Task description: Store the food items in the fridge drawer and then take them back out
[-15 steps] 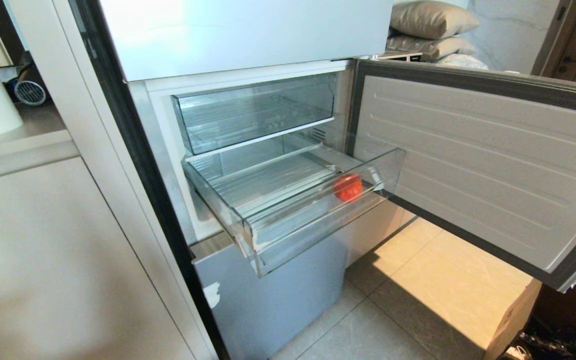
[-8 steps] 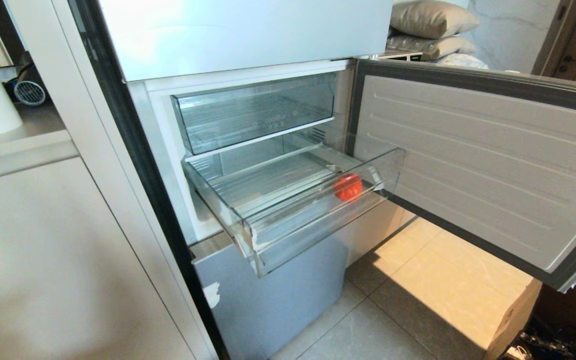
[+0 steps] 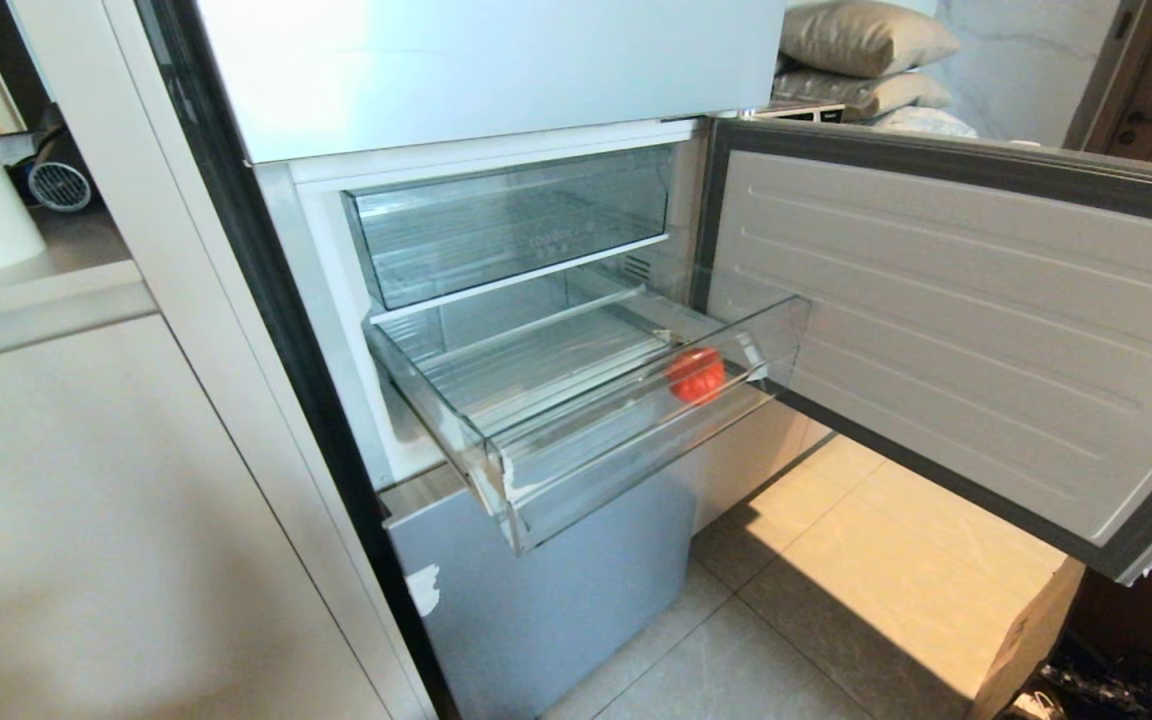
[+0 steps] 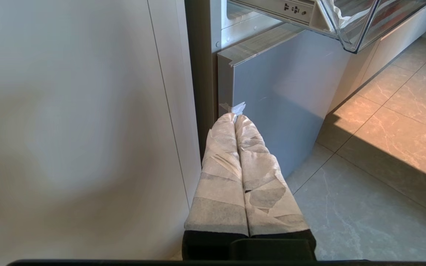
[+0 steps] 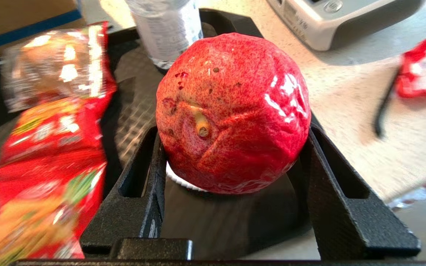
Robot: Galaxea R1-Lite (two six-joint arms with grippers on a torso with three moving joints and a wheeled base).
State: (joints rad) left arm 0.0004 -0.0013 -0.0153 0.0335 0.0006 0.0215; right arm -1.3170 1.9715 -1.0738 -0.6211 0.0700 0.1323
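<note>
Red, glossy, dimpled round fruit sits clamped between the black fingers of your right gripper; jaws are pressed to both its flanks, stem scar facing the wrist camera; neither arm appears in the head view. Behind the fruit lie a red and orange crinkly snack bag, a clear plastic bottle and a grey device on a speckled counter; so you're holding this fruit well apart from the fridge drawer.

Wide shallow clear plastic fridge drawer is pulled out below the taller clear drawer; the second small red-orange round piece lies inside it, near the front wall, towards the open grey-lined fridge door. Left gripper, cloth-wrapped fingers pressed together, holds nothing; it's parked low beside the fridge drawer's underside, near the grey lower panel.

Risks, as I judge them: the fruit's skin is slick and wrinkled, and the fingers grip only its lower half, so a fast swing towards the fridge drawer could roll it out; squeezing harder could bruise it. Coming in, the arm could clip the fridge drawer's lipped front or the door; dropping the fruit from height could knock the piece already inside.

Writing: faint white lettering on the taller drawer, not legible; print on the snack bag and bottle label blurred, unreadable.
</note>
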